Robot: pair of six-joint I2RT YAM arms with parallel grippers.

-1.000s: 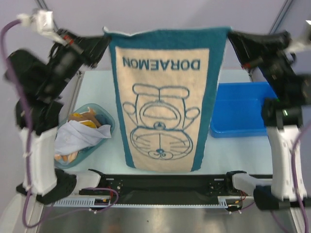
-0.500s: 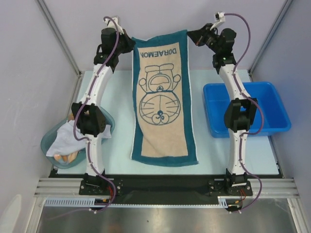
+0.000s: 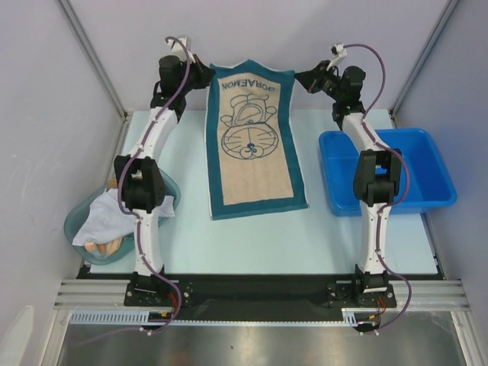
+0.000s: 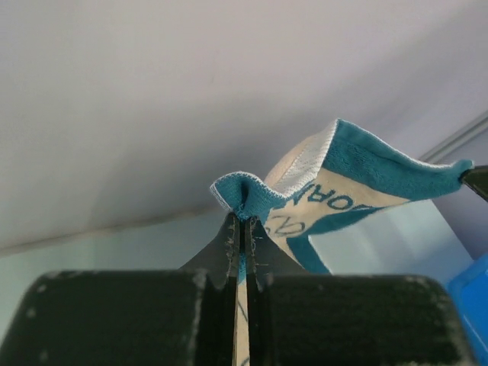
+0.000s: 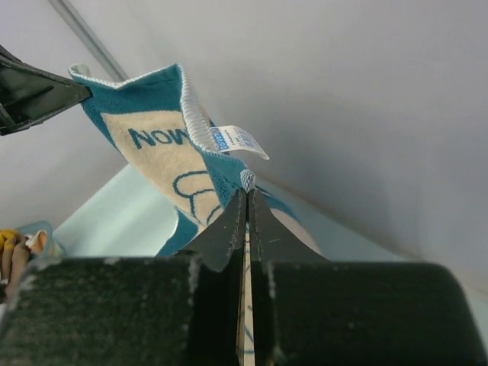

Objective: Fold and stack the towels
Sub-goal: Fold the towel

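Note:
A long towel (image 3: 255,145), beige with a teal border and a cartoon drawing, lies stretched along the table with its far edge lifted. My left gripper (image 3: 207,76) is shut on its far left corner and my right gripper (image 3: 299,76) on its far right corner. The left wrist view has the left gripper (image 4: 244,221) pinching teal hem, the towel (image 4: 343,175) running off to the right. The right gripper (image 5: 245,194) clamps the other corner of the towel (image 5: 152,137) beside a white tag (image 5: 236,141). More towels, a white one (image 3: 107,217) on top, sit bunched in the tub.
A translucent teal tub (image 3: 76,232) stands at the near left beside the left arm. A blue plastic bin (image 3: 415,164) is at the right, with the right arm reaching past its left rim. Grey walls close in behind and to both sides.
Both arms have reached out toward the back wall and lowered. The towel went from hanging up near the camera to lying on the table, and its near edge has slid farther back.

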